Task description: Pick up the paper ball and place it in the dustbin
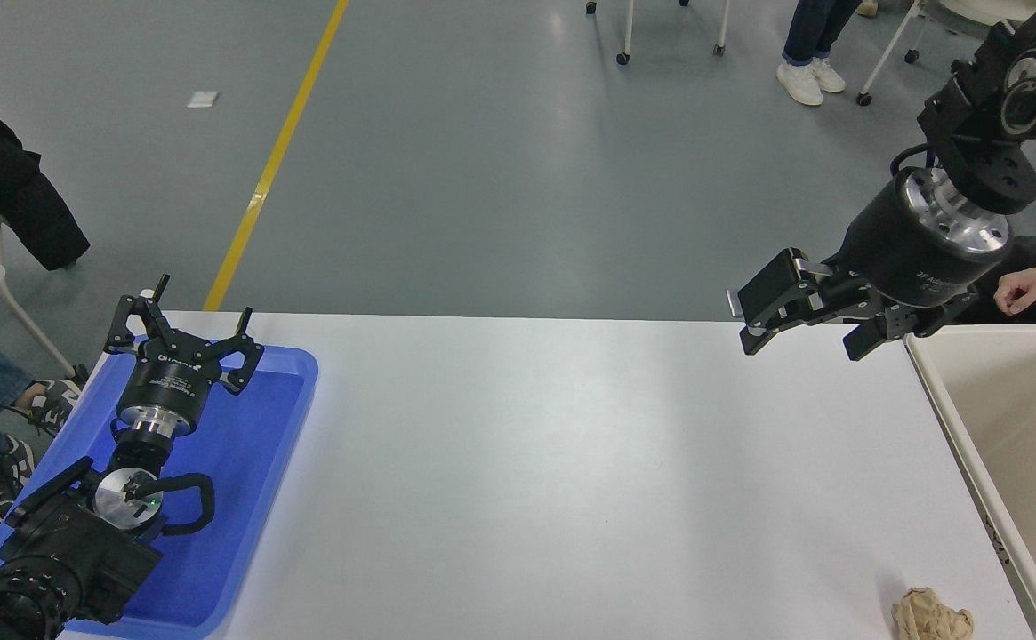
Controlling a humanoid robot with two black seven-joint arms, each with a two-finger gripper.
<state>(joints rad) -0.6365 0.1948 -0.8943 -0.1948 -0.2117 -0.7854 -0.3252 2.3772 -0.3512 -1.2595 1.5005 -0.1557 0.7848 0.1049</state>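
Observation:
The paper ball (931,614), a crumpled tan wad, lies on the white table (571,462) at the front right, close to the dustbin's left wall. The dustbin (944,400), a cream tub, stands at the right edge, partly cut off. My right gripper (802,338) hangs open and empty in the air over the table's far right edge, just left of the dustbin's far corner and far from the paper ball. My left gripper (184,324) is parked open and empty over the blue tray.
A shallow blue tray (251,480) lies at the table's left end under my left arm. A person's hand (1024,289) rests just beyond the dustbin at the far right. Chairs and a person's legs stand on the floor beyond.

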